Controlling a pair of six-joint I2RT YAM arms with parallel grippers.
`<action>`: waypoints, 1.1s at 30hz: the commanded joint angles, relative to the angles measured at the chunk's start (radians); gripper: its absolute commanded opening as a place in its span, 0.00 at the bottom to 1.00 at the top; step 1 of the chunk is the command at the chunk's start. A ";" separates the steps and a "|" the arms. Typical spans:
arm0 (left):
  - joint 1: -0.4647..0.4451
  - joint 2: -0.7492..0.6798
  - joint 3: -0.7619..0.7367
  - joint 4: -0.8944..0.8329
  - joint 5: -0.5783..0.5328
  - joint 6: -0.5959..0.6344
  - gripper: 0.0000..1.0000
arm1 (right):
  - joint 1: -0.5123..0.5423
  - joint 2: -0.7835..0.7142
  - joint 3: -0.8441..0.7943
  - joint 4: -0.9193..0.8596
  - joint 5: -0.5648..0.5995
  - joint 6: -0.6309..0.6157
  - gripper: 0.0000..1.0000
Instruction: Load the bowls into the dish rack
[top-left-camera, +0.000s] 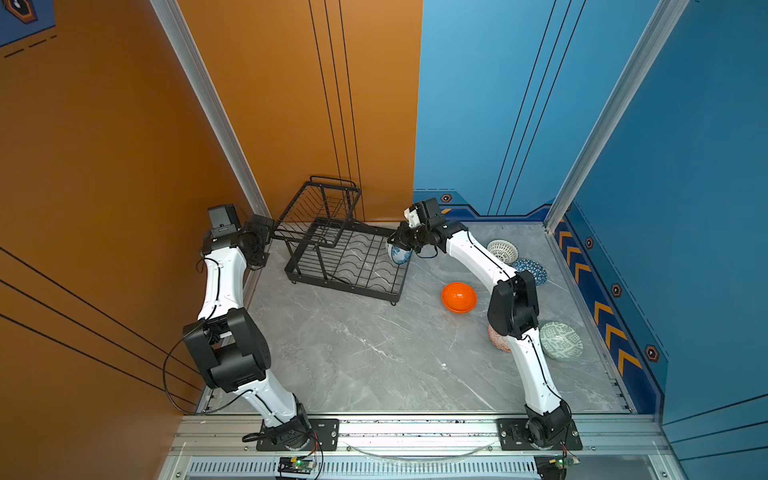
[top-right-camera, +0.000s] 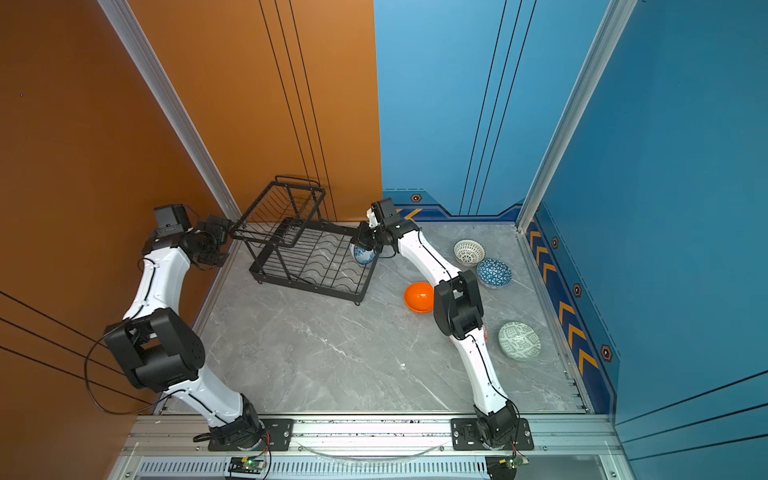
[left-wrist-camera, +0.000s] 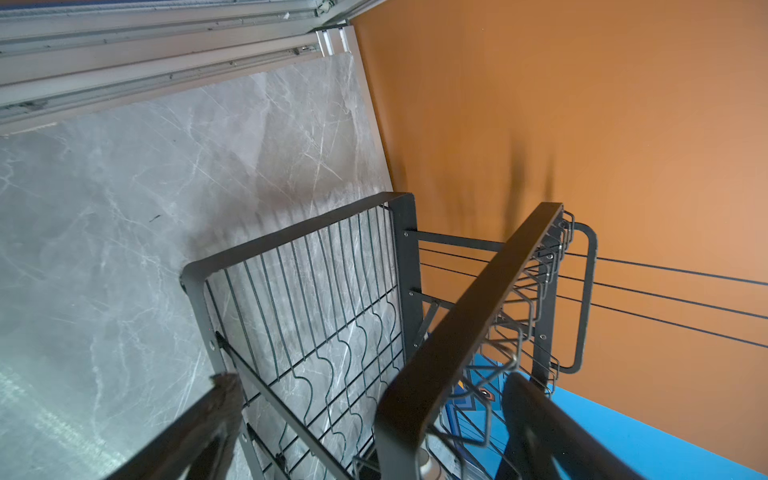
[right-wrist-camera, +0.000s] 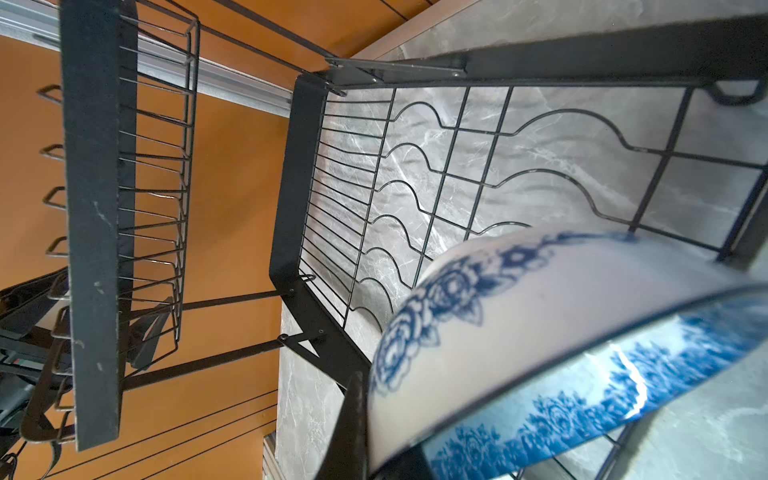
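The blue-white floral bowl (top-left-camera: 399, 254) is tipped up on edge, pinched by its rim in the right hand (top-left-camera: 400, 244), which is clamped tight on it. It hangs at the right rim of the dish rack (top-left-camera: 338, 285), near the far corner of the lower tray; whether it touches the wire I cannot tell. In the right wrist view the tray's wavy slot wires lie just beyond the bowl (right-wrist-camera: 540, 332), so the slots sit leftward and down from this hand, and I judge the next move a short carry inward with the bowl kept on edge. The right arm reaches forward and across, wrist bent toward the rack. The left hand (top-left-camera: 262, 232) stands wide open at the raised basket's left corner, its fingers either side of the rim bar, holding nothing. Five other bowls rest on the tabletop (top-left-camera: 353, 353) to the right, the plain orange bowl (top-left-camera: 459, 297) nearest the rack.
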 joint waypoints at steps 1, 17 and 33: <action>-0.019 0.005 0.027 0.024 0.040 -0.003 0.98 | -0.012 -0.070 0.028 -0.021 0.010 -0.027 0.00; -0.081 -0.052 -0.041 0.024 0.033 0.003 0.98 | -0.024 -0.026 0.045 -0.018 -0.018 -0.009 0.00; -0.127 -0.080 -0.070 0.025 0.037 0.000 0.98 | 0.030 0.030 0.082 0.018 -0.047 0.018 0.00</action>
